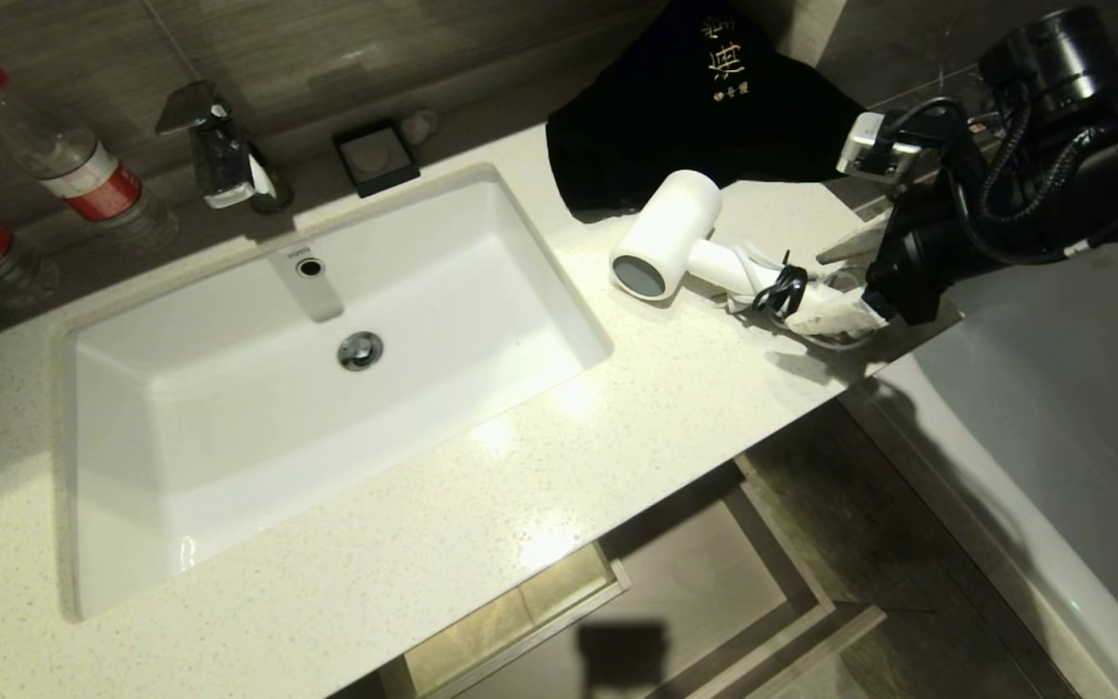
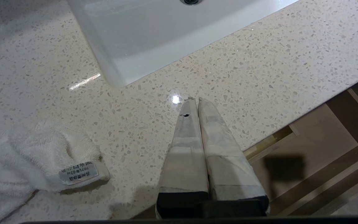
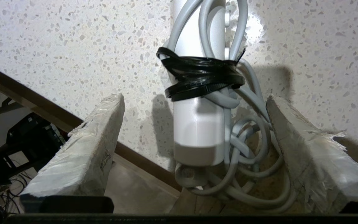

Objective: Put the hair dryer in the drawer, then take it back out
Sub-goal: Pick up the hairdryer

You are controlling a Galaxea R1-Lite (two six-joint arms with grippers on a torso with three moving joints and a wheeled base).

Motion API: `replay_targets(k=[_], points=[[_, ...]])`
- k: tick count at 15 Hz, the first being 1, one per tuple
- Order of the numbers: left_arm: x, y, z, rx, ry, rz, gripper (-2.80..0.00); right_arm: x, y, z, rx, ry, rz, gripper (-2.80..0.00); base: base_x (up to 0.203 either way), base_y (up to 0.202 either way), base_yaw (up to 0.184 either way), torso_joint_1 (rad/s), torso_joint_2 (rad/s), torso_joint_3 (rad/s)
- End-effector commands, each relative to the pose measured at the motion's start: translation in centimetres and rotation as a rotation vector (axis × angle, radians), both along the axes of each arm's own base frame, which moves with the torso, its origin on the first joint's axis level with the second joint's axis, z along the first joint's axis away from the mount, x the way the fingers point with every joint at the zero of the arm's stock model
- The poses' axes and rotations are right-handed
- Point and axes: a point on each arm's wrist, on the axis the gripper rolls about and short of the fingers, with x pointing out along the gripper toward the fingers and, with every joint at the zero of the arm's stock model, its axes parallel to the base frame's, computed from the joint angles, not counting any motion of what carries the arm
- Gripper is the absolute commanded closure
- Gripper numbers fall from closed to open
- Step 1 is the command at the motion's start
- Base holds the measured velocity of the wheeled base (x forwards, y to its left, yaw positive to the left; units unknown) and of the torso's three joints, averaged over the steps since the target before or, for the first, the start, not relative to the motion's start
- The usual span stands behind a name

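The left hand [image 2: 194,102] hangs just above the speckled tabletop [image 2: 259,71] on the near side of the sink [image 1: 326,388], its taped fingers [image 2: 211,124] pressed together with nothing between them; a white towel [image 2: 26,155] lies on the tabletop near it, and the open drawer [image 2: 322,137] shows below the tabletop's front edge. In the head view the drawer [image 1: 705,573] is pulled out beneath the tabletop to the right of the sink, and it looks bare inside, though only part of it can be seen. Right of the sink, the hair dryer [image 1: 666,243] lies on its side on the tabletop, its grey round end toward the sink, its barrel just beside a black cloth bag [image 1: 695,107] and its handle pointing away from the sink toward the tabletop's right end. The right hand [image 3: 194,109] is at that end, its black arm coming in from the right, angled down over the handle's tip. Its two taped fingers [image 3: 89,149] are spread wide on either side of the handle and the bundled cord [image 3: 247,161] with its black tie [image 3: 200,74], clear of the handle on both sides, so the hair dryer rests free on the tabletop.
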Motion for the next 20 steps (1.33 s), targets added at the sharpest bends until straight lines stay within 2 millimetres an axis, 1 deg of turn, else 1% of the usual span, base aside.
replay_targets(k=[1,7,11,12,13,14,18,20], points=[[0.0,0.0,0.0,0.0,-0.001,0.0,0.0,1.1,0.3,-1.0,-0.005,0.011,0.005,-2.8,0.0,0.0,0.0,0.0,0.0,0.0],[0.0,0.0,0.0,0.0,0.001,0.0,0.0,3.2,0.8,-1.9,0.01,-0.025,0.008,-2.8,0.0,0.0,0.0,0.0,0.0,0.0],[0.0,0.0,0.0,0.0,-0.002,0.0,0.0,4.0,1.0,-2.5,0.021,-0.043,0.018,-2.8,0.0,0.0,0.0,0.0,0.0,0.0],[0.0,0.0,0.0,0.0,0.001,0.0,0.0,4.1,0.9,-2.4,0.026,-0.051,0.019,-2.8,0.0,0.0,0.0,0.0,0.0,0.0],[0.0,0.0,0.0,0.0,0.001,0.0,0.0,4.2,0.9,-2.3,0.032,-0.052,0.024,-2.68,0.0,0.0,0.0,0.0,0.0,0.0],[0.0,0.0,0.0,0.0,-0.001,0.0,0.0,4.1,0.7,-2.3,0.047,-0.05,0.044,0.0,0.0,0.0,0.0,0.0,0.0,0.0],[0.0,0.0,0.0,0.0,-0.001,0.0,0.0,3.6,0.4,-2.8,0.024,-0.037,0.04,0.0,0.0,0.0,0.0,0.0,0.0,0.0],[0.0,0.0,0.0,0.0,0.0,0.0,0.0,3.3,0.3,-2.5,0.009,-0.045,0.016,0.0,0.0,0.0,0.0,0.0,0.0,0.0]])
